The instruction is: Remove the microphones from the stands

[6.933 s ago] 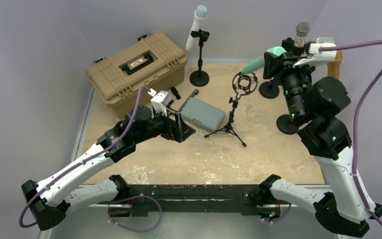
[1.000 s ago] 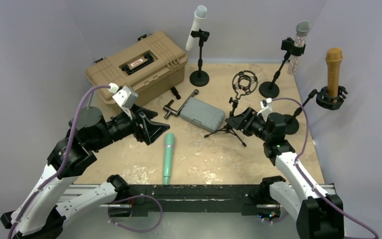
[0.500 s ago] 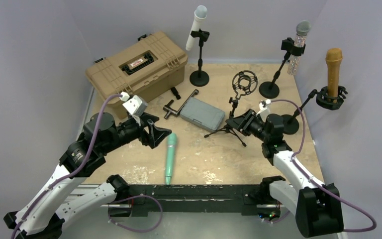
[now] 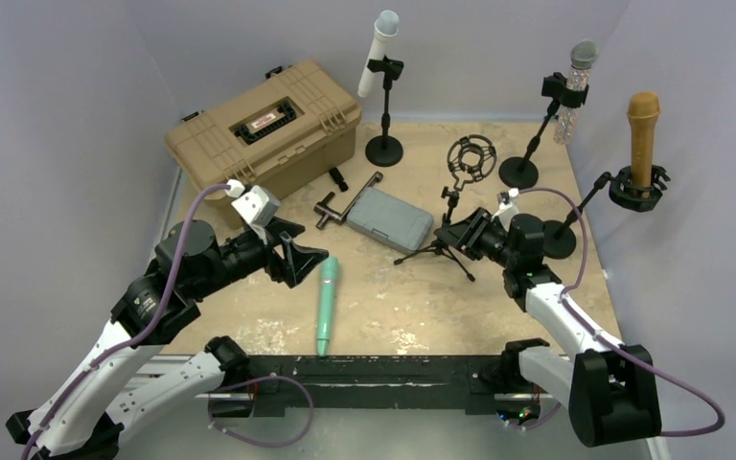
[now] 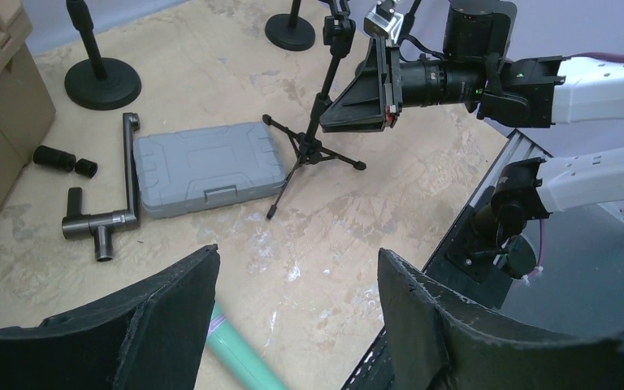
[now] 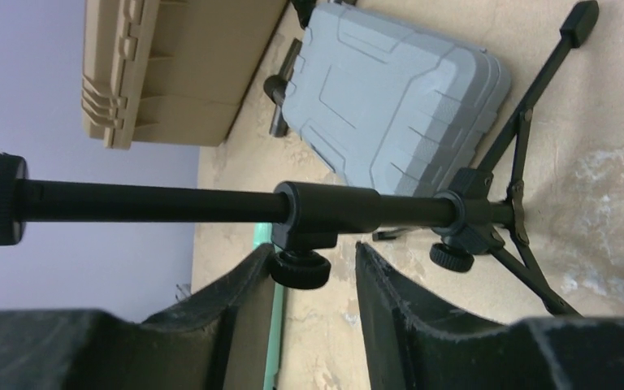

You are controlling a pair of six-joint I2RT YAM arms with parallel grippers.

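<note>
The left arm (image 4: 125, 335) rose from the near left corner and bent toward the middle of the counter (image 4: 412, 302), forearm roughly level, with the left hand (image 4: 305, 249) well above the surface, pointing right. Its fingers stood wide apart and held nothing. The green microphone (image 4: 326, 307) lay flat on the counter, off any stand. Its head was well below the left hand's fingertips, and its tail pointed at the near edge. In the left wrist view only part of its body showed, low between the two fingers. The right arm lay low and reached left, so that the right hand (image 6: 314, 252) met the upright tube of the tripod stand (image 4: 452, 201). Its fingers were drawn close, one either side of the tube's small clamp knob; whether they actually pinched it could not be told. The stand's ring-shaped shock mount (image 4: 470, 158) sat at the top of the tube. There were four microphones: the green one lying down, and a white one (image 4: 380, 48), a clear-bodied one (image 4: 578, 72) and a brown one (image 4: 643, 129), each upright in its own stand along the back and right. That made four stands. There were also one tan case (image 4: 264, 125), one grey case (image 4: 390, 218) and one metal wrench (image 4: 345, 201) lying beside the grey case.
</note>
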